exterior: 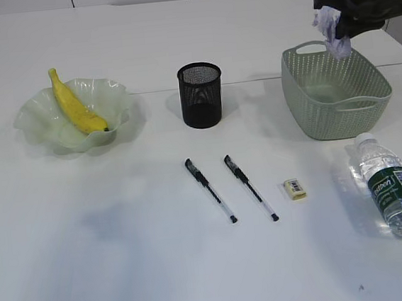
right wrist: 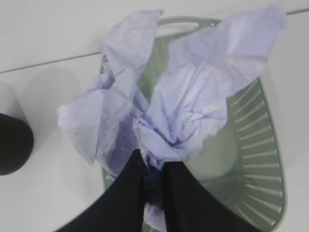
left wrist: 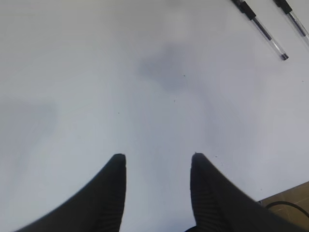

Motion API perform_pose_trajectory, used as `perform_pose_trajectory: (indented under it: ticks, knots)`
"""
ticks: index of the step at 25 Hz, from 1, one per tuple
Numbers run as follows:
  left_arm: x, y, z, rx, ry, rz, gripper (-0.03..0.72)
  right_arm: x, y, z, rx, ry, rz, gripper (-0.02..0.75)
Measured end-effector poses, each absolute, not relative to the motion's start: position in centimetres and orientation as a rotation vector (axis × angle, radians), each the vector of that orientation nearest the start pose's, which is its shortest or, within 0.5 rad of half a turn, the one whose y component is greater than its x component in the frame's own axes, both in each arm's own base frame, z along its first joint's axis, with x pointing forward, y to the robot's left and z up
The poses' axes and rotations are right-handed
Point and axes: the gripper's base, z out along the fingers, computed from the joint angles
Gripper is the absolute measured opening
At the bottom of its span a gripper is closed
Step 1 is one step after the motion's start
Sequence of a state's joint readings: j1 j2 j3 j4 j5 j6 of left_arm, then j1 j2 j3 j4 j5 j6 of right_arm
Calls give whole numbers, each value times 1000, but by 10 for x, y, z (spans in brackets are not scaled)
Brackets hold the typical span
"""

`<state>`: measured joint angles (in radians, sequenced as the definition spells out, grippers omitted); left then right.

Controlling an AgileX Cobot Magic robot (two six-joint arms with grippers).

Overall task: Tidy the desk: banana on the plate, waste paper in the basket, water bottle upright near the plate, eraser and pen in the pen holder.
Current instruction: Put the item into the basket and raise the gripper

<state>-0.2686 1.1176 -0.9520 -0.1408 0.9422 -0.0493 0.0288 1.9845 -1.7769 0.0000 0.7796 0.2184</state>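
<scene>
A yellow banana lies in the pale wavy plate at the left. My right gripper is shut on crumpled waste paper, which hangs over the green basket; in the exterior view that gripper is above the basket's far rim. Two pens and a small eraser lie in front of the black mesh pen holder. On its side at the right front lies the water bottle. My left gripper is open over bare table.
The left wrist view catches both pens at its top right and a table edge at bottom right. The pen holder shows at the left edge of the right wrist view.
</scene>
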Motion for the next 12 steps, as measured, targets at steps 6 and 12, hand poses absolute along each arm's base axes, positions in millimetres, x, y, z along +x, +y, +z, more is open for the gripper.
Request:
perform_pose_trajectory:
  ticks: [6, 12]
  knots:
    - [200, -66, 319, 220, 2600, -293, 306, 466, 9, 259, 293, 2507, 69, 133]
    - [199, -66, 318, 222, 2614, -294, 306, 470, 8, 254, 322, 2494, 61, 324]
